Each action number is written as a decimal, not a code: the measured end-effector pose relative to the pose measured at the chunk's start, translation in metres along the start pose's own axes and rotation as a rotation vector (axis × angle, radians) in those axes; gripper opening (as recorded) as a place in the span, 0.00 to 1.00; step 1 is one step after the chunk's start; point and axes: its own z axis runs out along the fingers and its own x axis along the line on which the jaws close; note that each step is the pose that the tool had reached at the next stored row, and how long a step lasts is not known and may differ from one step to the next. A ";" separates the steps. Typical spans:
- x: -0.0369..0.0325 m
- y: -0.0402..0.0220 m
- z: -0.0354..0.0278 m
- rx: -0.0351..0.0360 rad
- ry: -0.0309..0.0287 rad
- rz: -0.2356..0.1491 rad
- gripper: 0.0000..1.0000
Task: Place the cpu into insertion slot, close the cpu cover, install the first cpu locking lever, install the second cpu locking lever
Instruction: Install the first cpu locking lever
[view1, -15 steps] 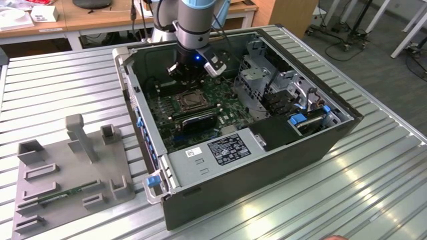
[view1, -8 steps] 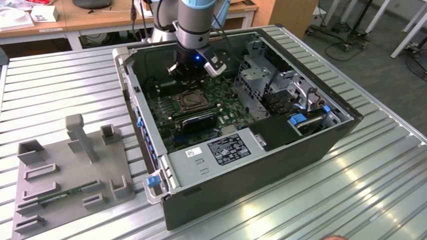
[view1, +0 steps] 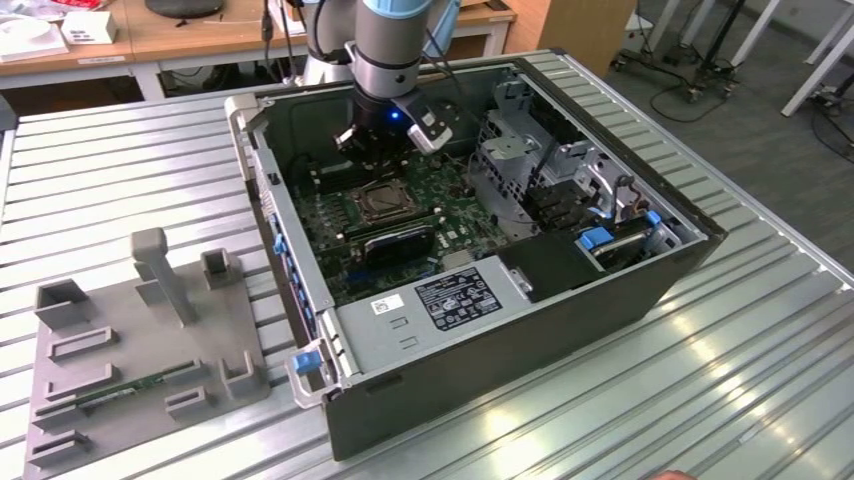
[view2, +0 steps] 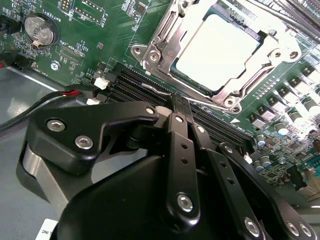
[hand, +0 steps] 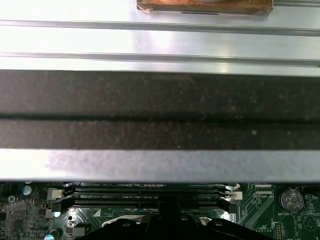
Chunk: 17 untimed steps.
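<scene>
Gripper (view2: 178, 102) hung empty, fingers pressed together, inside the open computer case (view1: 534, 380) above the green motherboard's (view2: 100, 30) memory slots (view2: 150, 85). Just beside them I saw the cpu cover (view2: 272, 52) down around the cpu (view2: 217, 50), seated in the insertion slot (view2: 257, 35).

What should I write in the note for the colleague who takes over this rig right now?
Pincer: low over the memory slots, right beside the socket. It is shut, holding nothing.
Cpu: seated in the insertion slot on the green board.
Cpu cover: lying down over the chip, whose silver top shows through its window.
Done: cpu placed, cover closed.
Left: the two locking levers. From these views I cannot tell whether either is latched.
</scene>
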 end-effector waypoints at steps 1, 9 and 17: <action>0.0000 0.0000 0.0001 0.0001 0.0001 0.000 0.11; -0.0001 -0.0004 0.0020 0.0028 0.0000 0.000 0.11; -0.0001 -0.0007 0.0028 0.0075 0.0001 0.000 0.11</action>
